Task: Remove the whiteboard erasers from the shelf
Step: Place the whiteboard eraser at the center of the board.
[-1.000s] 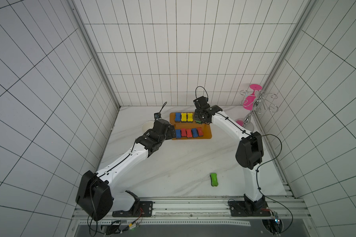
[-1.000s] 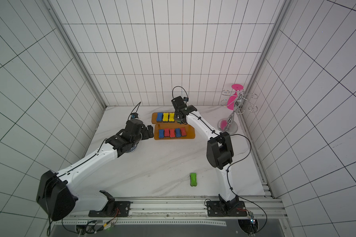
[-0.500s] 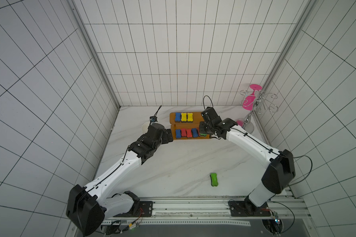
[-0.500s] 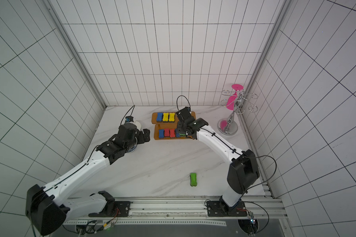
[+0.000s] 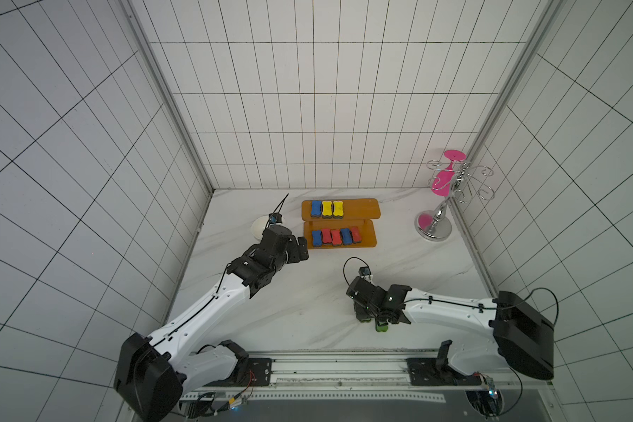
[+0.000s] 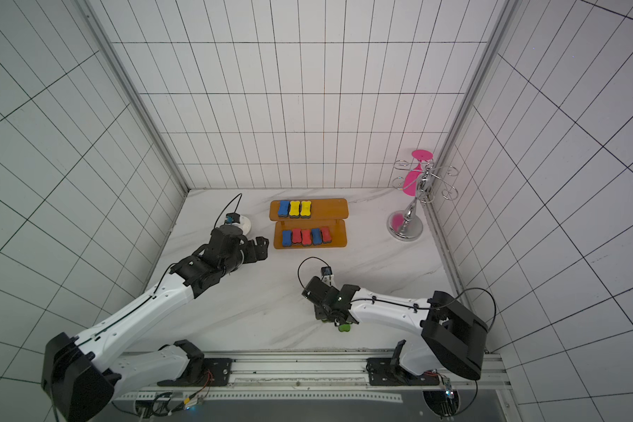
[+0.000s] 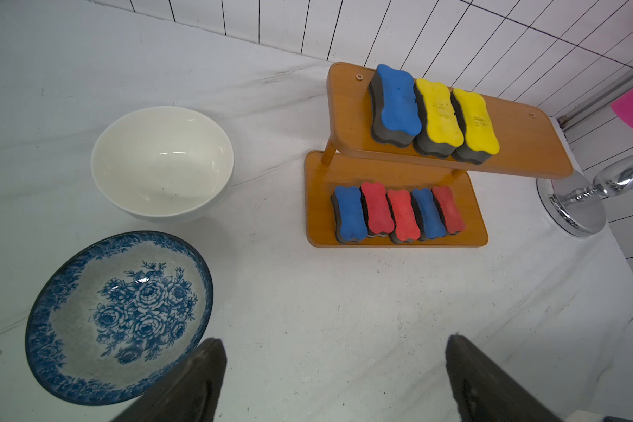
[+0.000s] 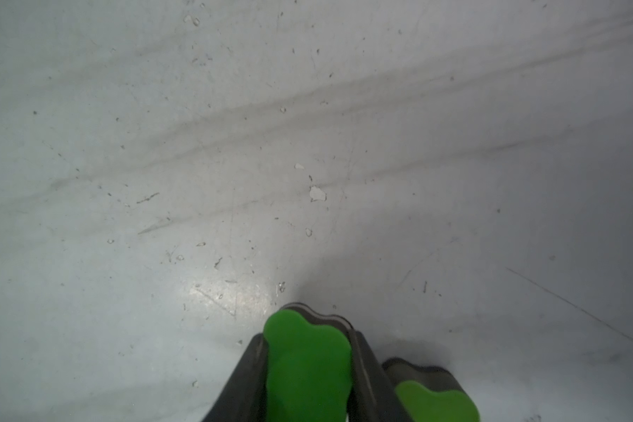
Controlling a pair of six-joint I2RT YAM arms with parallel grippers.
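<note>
My right end effector point(image 8: 307, 369) is clamped on a green eraser point(image 8: 304, 347), low over the counter point(image 8: 234, 164). A second green eraser point(image 8: 435, 402) lies just beside it. My left end effector point(image 7: 333, 350) stands wide apart and empty. Ahead of it, the shelf point(image 7: 519, 146) holds eight erasers point(image 7: 395, 102), three on top and five below.

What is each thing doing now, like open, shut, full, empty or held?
left gripper: open, empty.
right gripper: shut on a green eraser.
other green eraser: lying loose beside it.
shelf: upright, eight erasers on it.
top erasers: three, side by side.
bottom erasers: five, packed in a row.
white bowl: upright, empty.
flowered bowl: upright, empty.
pink glass: hanging upside down on the silver rack.
</note>
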